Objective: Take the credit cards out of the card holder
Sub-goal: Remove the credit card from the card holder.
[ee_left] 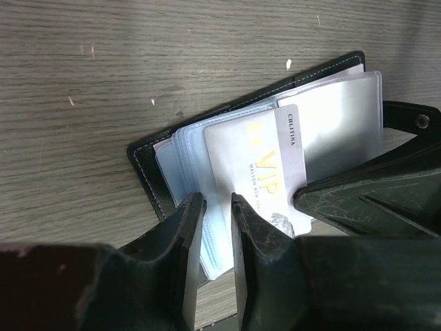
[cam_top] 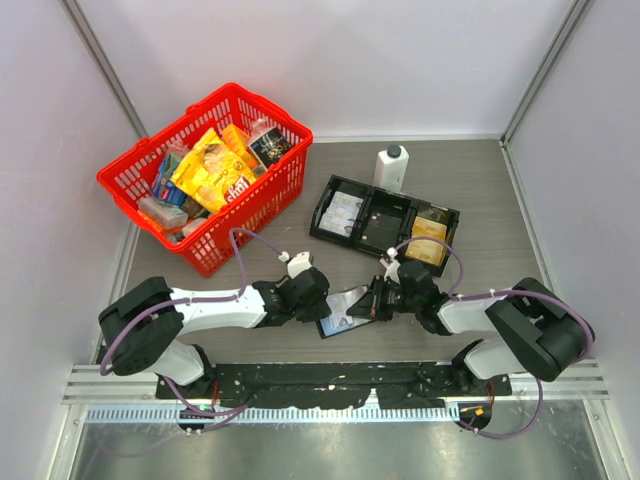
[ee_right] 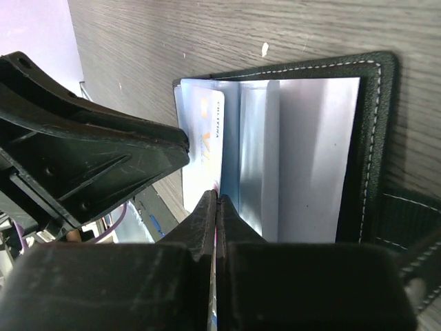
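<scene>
- Card holder [cam_top: 343,311] lies open at near centre, between the grippers.
- Right gripper [ee_right: 217,203] is clenched on a thin edge, apparently the grey credit card [ee_left: 265,165]; the sleeves [ee_left: 180,155] may drag along.
- Left gripper [ee_left: 215,201] straddles the sleeves, grip unclear; the holder could lift.

A black card holder [ee_left: 148,165], edged with a line of white stitching, is seen ahead of the left gripper [ee_left: 215,203], whose fingers [ee_left: 186,234] are black and scuffed pale. Pale blue, glossy sleeves are shown between the jaws. Just right of them, a silver-grey card [ee_left: 255,158] is marked with gold lettering and a small line of dark print. The table [ee_left: 103,69] beyond the jaws is coloured grey-brown, streaked with wood grain and flecked with white. The right gripper [ee_right: 217,200] is likewise coloured black.
</scene>
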Robot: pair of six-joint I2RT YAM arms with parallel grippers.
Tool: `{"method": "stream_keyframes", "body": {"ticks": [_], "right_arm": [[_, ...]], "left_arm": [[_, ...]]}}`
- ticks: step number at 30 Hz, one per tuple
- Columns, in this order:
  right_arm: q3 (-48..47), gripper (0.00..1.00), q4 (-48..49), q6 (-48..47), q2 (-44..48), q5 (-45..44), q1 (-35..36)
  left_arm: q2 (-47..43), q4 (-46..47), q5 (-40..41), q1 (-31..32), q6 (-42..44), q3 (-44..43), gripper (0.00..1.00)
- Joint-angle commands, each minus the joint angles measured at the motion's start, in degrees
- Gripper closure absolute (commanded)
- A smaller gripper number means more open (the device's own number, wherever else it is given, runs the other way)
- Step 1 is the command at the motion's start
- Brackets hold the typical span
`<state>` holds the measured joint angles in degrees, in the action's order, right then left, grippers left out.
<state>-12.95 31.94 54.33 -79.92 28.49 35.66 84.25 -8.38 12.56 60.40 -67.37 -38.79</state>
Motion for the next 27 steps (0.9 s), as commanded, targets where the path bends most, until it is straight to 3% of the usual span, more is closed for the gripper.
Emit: {"method": "stream_keyframes", "body": {"ticks": [1,7,14,23,27], "right_arm": [[-0.5,0.99,-0.4,-1.9,1.6,2.4,-3.1],[-4.0,0.97,-9.3,-8.8,3.2,2.4,-4.7],[-2.7,0.71,-5.0,-7.0,0.8,4.6,-4.6],[-1.7,0.71,0.7,-5.3,-3.8,6.1,-4.5],[-1.4,0.78,3.1,-4.8,-5.6,7.4,-4.7]], "left_arm": [[1.0,-2.2,-1.7,0.2,-0.1,1.9,0.73],[1.6,-2.6,-2.0,0.2,0.7,1.1,0.75],[2.1,-2.7,-2.4,0.2,1.1,0.6,0.75],[-0.8,-2.6,-2.3,0.1,1.2,0.1,0.75],[-3.6,-2.8,-1.9,0.1,1.9,-0.8,0.75]]}}
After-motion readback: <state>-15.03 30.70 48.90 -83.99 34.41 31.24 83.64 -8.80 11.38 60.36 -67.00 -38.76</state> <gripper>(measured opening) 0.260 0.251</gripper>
